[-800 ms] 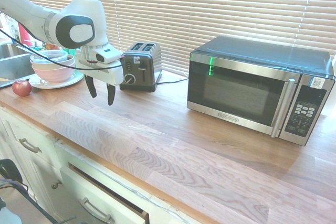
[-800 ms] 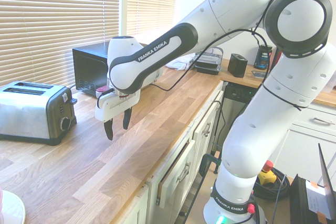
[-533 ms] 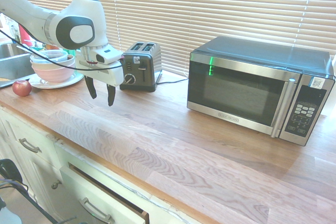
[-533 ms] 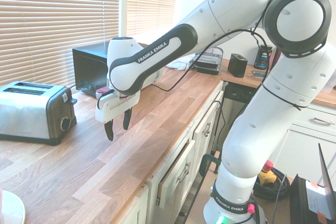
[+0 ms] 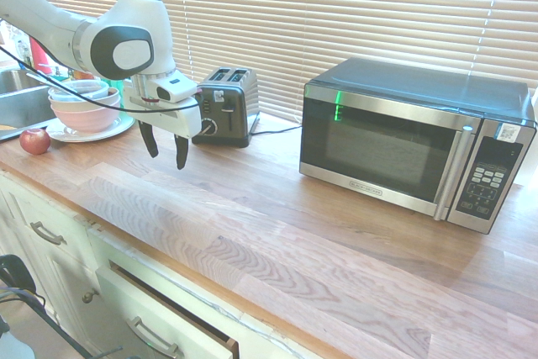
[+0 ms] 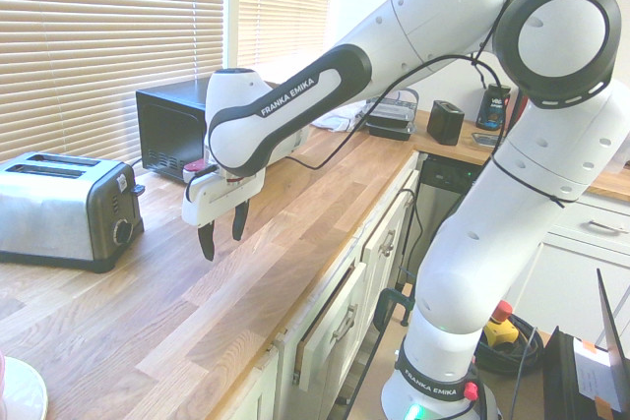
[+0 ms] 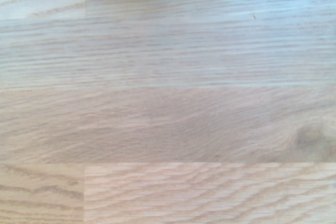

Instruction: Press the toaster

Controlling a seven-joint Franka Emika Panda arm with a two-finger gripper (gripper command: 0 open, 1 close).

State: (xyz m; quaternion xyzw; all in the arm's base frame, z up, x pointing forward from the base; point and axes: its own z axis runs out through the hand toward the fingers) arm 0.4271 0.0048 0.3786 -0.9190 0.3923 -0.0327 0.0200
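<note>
Gripper [image 5: 166, 147] open, empty, pointing down above wooden plank counter [image 5: 277, 208]. Small dark grey metallic two-slot toaster [image 5: 224, 107] upright by window blinds, near gripper, not touched. Wrist view: bare wood only.

Home kitchen; wooden bench [image 5: 277, 224] over white cabinet drawers [image 5: 160, 317]; microwave [image 5: 412, 145] and toaster [image 5: 224, 107] along its window edge, under slatted blinds [image 5: 336, 6]; sink [image 5: 18, 94], stacked bowls [image 5: 80, 105] on a plate, apple [image 5: 34, 141] at one end.
</note>
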